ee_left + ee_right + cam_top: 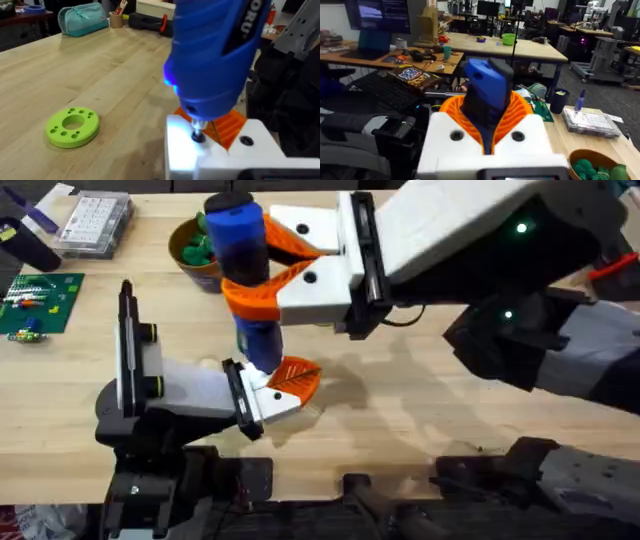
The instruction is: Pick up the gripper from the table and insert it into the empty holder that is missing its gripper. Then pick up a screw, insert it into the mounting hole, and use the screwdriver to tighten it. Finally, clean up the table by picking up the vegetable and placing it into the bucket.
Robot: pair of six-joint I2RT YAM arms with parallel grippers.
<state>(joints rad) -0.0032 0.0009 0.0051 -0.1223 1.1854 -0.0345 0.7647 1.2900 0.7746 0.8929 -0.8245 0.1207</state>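
Overhead, right gripper (262, 268) clamps the thick blue screwdriver (243, 250) upright between its orange fingers, tip seemingly seated in the white holder (262, 402).

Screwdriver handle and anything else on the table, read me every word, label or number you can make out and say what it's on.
"ORU": white letters, cut off, on the blue screwdriver handle, left wrist view.
Snack packet on the desk behind: logo too blurred to read.
Green circuit board and clear plastic box: markings too small to read.
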